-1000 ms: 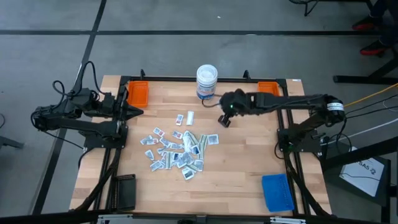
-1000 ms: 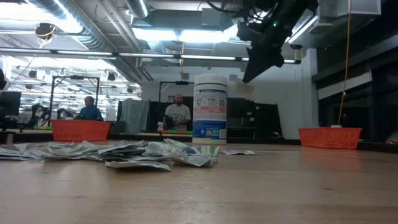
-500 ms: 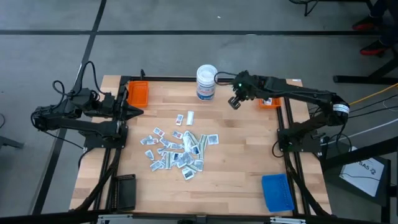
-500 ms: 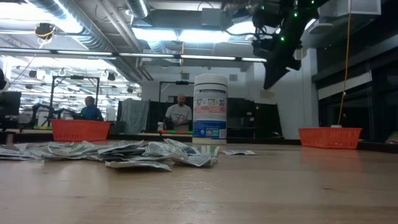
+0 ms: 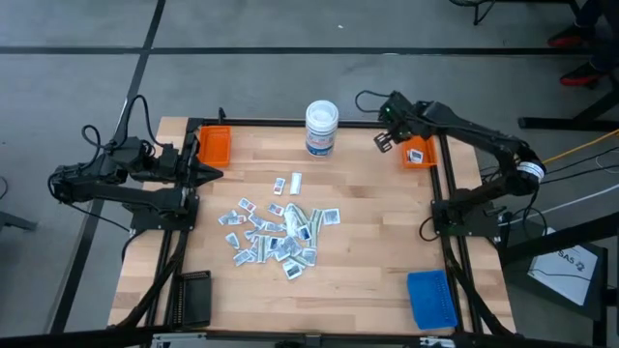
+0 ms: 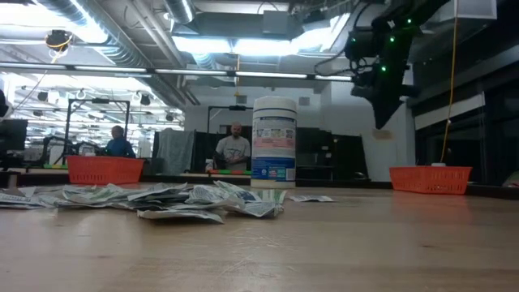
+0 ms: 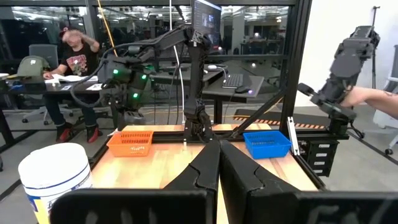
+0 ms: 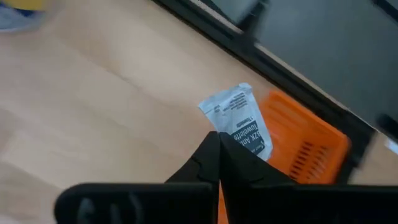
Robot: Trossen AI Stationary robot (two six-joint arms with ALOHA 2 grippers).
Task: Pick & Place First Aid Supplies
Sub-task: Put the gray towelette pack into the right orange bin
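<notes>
The left gripper [image 5: 215, 174] waited clenched on nothing at the left edge of the tabletop [image 5: 368, 261], its dark fingers [image 7: 208, 171] pressed together and pointing across the wood, just in front of the orange tray [image 5: 214, 145] in the far left corner. A black tray [image 5: 191, 298] sat at the near left corner.

Toward the middle lay the heap of first aid supplies [image 5: 276, 232], small white packets with blue-grey print and a few pale greenish strips among them, with two loose packets [image 5: 287, 183] a little farther back. From table height the heap [image 6: 162, 201] looked flat and crumpled; its print was too small to read. Behind it stood the white tub [image 5: 321, 128] with a blue label, upright near the far edge; the label's writing could not be made out.

To the right, the right gripper [image 5: 383, 143] hung in the air near the second orange tray [image 5: 418, 153] in the far right corner, clenched on one packet [image 8: 239, 121]. Its wrist camera showed that packet pinched at the fingertips, white with dark print that seemed to read "BZK" and "Towelette", with the tray's orange mesh wall behind it. A white packet [image 5: 417, 155] already lay inside that tray. A blue tray [image 5: 431, 298] sat at the near right corner.

Beyond the tabletop, people [image 6: 233, 148] sat at desks in the room.
</notes>
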